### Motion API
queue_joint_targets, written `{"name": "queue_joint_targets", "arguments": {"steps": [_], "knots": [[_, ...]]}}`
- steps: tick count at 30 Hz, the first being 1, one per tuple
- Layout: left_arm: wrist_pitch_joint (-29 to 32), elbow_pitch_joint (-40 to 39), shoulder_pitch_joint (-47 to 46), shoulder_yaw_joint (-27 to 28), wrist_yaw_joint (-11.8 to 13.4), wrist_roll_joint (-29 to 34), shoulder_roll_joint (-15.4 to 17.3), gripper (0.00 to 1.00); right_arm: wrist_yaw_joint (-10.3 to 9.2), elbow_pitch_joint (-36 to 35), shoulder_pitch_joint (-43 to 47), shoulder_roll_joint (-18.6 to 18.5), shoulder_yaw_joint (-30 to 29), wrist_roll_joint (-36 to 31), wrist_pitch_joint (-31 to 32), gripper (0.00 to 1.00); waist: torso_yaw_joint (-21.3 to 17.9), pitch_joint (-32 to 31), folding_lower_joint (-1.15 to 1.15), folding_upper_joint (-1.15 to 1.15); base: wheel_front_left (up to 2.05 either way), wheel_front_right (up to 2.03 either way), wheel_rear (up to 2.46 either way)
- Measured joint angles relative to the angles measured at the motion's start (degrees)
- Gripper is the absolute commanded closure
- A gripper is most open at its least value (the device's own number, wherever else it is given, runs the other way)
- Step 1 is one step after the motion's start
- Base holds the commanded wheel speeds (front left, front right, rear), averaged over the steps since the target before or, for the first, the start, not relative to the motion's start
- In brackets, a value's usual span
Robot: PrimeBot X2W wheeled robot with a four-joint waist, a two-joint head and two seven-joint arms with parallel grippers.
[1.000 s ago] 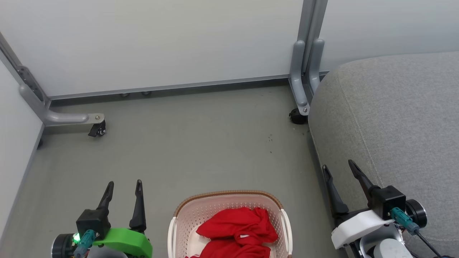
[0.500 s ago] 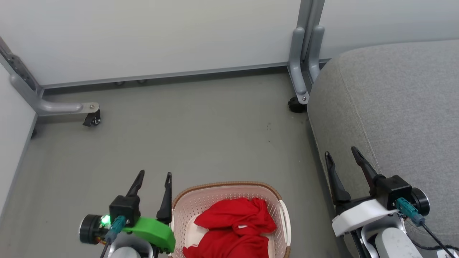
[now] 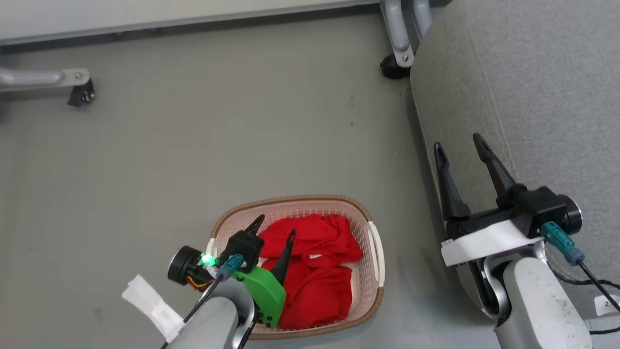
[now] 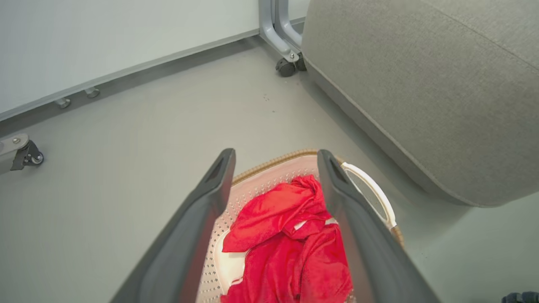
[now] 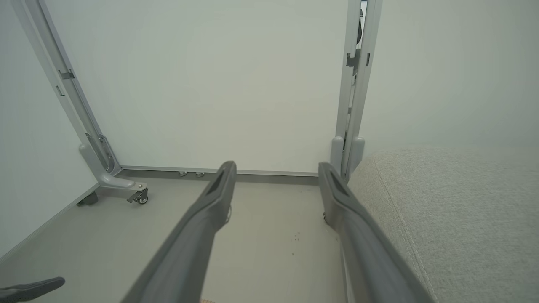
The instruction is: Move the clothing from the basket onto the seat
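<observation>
The cream perforated basket with a brown rim stands on the grey floor and holds the crumpled red clothing; a small white patch shows among the folds. My left gripper hovers open above the basket's left half, its fingers pointing over the red fabric without touching it. Further right, my right gripper is open and empty, beside the front edge of the light grey seat.
Grey metal partition legs on casters stand at the back left and next to the seat's corner. White wall panels close the back. Open grey floor lies beyond the basket. A black cable hangs off my right wrist.
The head camera has tilted down, shifting the whole picture. My left gripper has moved right from beside the basket to above it, staying open. The right gripper keeps its place by the seat.
</observation>
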Motion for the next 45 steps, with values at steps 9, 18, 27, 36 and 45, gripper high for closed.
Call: {"name": "queue_joint_targets", "arguments": {"steps": [9,18,27,36,45], "knots": [[1.7,8.43,-11.4,-7.48,1.03,-2.33,-0.03,0.0,0.0,-3.07,-5.45,0.58,0.19,-0.04,-0.18,0.0,-1.84,10.1,0.0,0.0,0.0,0.0,0.0],[3.08,16.13,-21.84,-12.34,2.13,-3.16,-0.04,0.0,0.0,-7.81,-9.77,0.94,0.77,0.11,-0.2,0.0,-4.05,21.25,0.0,0.0,0.0,0.0,0.0],[4.63,22.58,-27.58,-15.56,3.61,-4.74,-0.07,0.0,0.0,-9.88,-12.06,1.02,1.51,1.64,-0.23,0.0,-6.82,31.13,0.0,0.0,0.0,0.0,0.0],[4.32,27.32,-32.39,-16.01,5.1,-6.23,-0.05,0.0,0.0,-11.09,-13.0,1.05,2.34,3.77,-0.23,0.0,-9.86,37.72,0.0,0.0,0.0,0.0,0.0],[5.58,31.26,-36.98,-16.71,6.81,-6.15,0.57,0.0,0.0,-11.62,-13.06,1.08,3.23,5.76,-0.23,0.0,-12.42,42.51,0.0,0.0,0.0,0.0,0.0]]}}
